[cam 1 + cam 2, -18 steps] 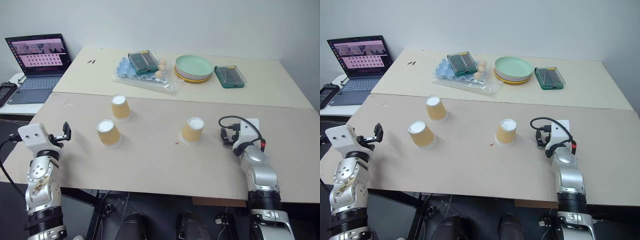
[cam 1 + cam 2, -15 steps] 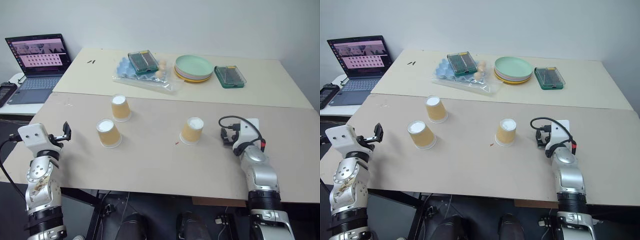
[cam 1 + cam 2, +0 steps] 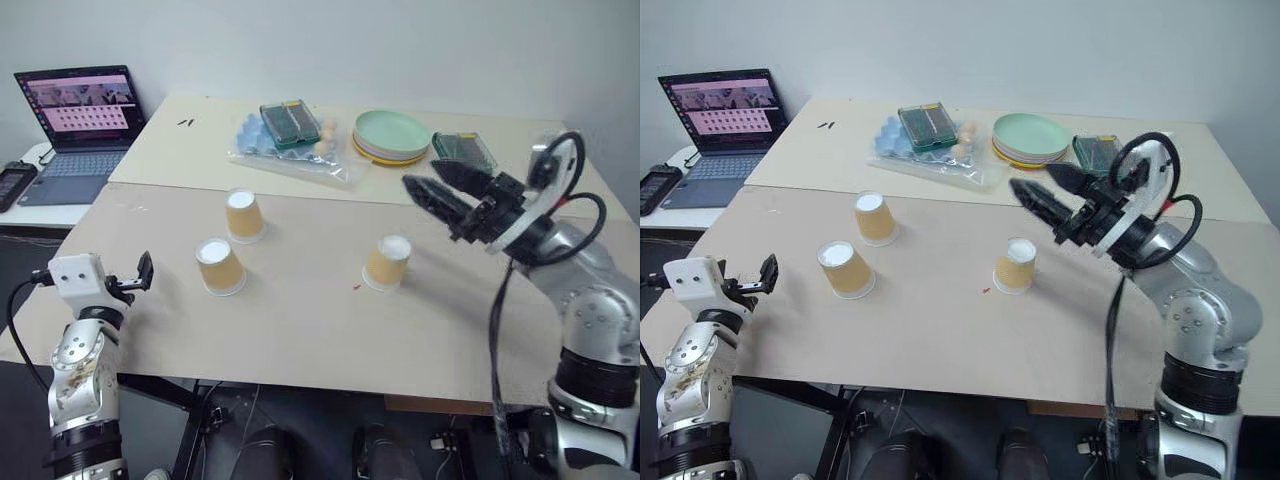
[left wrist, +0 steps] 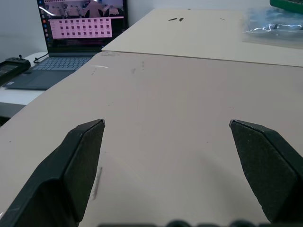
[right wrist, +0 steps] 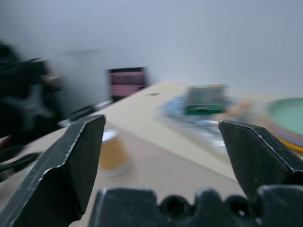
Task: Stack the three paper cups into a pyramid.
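Item: three small tapered paper cups with tan-orange sides and white bases, all standing upside down and apart on the near beige table (image 3: 300, 340). Cup one (image 3: 241, 215) sits farthest back on the left; cup two (image 3: 219, 266) stands just in front of it and slightly further left, near but not touching; cup three (image 3: 386, 263) stands alone toward the right, well apart from the pair. No pyramid is formed: nothing is stacked and no bottom row is set. Right gripper (image 3: 431, 185), two black fingers spread wide and empty, hangs in the air above and behind cup three, pointing toward the table's left. Left gripper (image 3: 141, 276), fingers also spread wide and empty, rests low at the table's left edge, well short of cup two. Far table holdings, not part of the task: clear plastic bag with blue egg tray (image 3: 290, 150), two green cases (image 3: 288, 120), stacked pastel plates (image 3: 390, 134); open laptop on a separate side table at the left. Risks, by judgement: light empty cups tip or skid easily, so a finger arriving off-centre could knock cup three over or push it away; too hard a squeeze may crush the paper wall; cups one and two are offset rather than side by side, so a top cup placed before they are squared up would likely slide off; a low sweep by the right arm toward the pair could clip cup three.
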`<state>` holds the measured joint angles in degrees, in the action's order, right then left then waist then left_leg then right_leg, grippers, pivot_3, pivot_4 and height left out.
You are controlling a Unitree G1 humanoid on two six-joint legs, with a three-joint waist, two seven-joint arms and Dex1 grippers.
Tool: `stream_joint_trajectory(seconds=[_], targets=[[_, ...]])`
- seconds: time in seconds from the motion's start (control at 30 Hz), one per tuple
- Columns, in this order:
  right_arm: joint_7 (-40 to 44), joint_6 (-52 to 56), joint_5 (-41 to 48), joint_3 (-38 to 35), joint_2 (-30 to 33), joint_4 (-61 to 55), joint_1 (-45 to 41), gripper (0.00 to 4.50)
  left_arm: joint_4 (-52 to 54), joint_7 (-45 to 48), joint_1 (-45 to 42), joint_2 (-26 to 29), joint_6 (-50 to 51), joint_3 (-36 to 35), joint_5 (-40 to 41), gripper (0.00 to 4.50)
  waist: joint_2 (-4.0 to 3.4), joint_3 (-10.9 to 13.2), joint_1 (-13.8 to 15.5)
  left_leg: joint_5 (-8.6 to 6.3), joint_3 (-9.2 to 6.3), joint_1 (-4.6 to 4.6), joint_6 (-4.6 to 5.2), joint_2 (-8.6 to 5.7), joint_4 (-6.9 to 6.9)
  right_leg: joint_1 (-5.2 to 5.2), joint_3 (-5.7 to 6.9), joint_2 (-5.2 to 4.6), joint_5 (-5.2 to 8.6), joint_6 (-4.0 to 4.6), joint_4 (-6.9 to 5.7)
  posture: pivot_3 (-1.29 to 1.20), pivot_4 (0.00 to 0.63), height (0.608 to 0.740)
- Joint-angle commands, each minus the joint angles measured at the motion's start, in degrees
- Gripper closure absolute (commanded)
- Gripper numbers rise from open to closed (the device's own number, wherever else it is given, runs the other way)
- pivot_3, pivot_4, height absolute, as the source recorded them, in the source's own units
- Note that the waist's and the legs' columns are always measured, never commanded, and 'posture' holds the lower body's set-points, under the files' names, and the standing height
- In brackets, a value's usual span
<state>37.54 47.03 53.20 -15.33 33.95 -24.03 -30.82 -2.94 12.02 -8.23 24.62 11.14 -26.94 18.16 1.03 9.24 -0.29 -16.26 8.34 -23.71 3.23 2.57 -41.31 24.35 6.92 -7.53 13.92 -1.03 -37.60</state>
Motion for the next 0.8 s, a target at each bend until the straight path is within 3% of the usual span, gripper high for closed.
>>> stream_joint_trajectory(seconds=[0.03,0.17,0.23,0.43,0.57,0.8], targets=[[11.3,1.2,-2.9,11.3,7.9,-6.6,0.5,0.02,3.2,2.3,0.3,1.2,0.1,1.2,0.4,0.00,0.06,0.0,0.0,-0.01,-0.01,0.01,0.01,0.00,0.00,-0.01,0.01,0.00,0.00,0.00,0.03,0.00,0.150,0.706],[15.0,-5.7,-17.9,25.3,12.9,-4.3,0.8,0.02,5.9,10.0,3.1,3.9,1.3,4.4,1.3,0.00,0.18,-0.1,-0.2,-0.01,0.01,0.04,0.01,0.01,-0.06,-0.03,0.00,-0.04,0.00,0.00,0.05,0.00,0.150,0.706],[14.7,-8.5,-22.7,28.7,12.3,-1.9,0.5,0.02,7.8,14.9,5.6,6.3,1.8,5.8,1.8,0.00,0.18,-0.1,-0.4,-0.01,0.04,0.04,0.00,0.01,-0.09,0.01,-0.01,-0.05,0.00,0.00,0.02,0.00,0.150,0.706],[13.6,-10.7,-25.5,27.7,8.4,1.4,0.5,0.02,13.1,30.7,12.0,16.4,5.3,6.9,6.4,0.00,0.11,-0.1,-0.4,0.03,0.10,0.03,-0.09,0.07,-0.03,0.14,-0.03,-0.02,0.00,0.01,0.01,0.00,0.150,0.706],[12.9,-11.0,-26.4,26.7,7.3,2.0,1.2,0.02,10.5,36.0,6.4,20.3,5.7,9.7,6.3,0.00,0.11,-0.1,0.6,0.03,0.05,0.01,-0.11,0.07,-0.06,0.09,0.03,-0.03,0.01,0.02,0.01,0.00,0.150,0.706],[12.0,-10.7,-27.1,25.1,6.2,1.6,1.7,0.02,-0.1,41.3,-7.0,19.3,2.0,17.3,2.4,0.00,0.11,-0.1,0.5,0.03,0.05,0.01,-0.09,0.02,-0.10,0.06,0.03,0.01,-0.02,0.06,-0.02,0.00,0.150,0.706]])
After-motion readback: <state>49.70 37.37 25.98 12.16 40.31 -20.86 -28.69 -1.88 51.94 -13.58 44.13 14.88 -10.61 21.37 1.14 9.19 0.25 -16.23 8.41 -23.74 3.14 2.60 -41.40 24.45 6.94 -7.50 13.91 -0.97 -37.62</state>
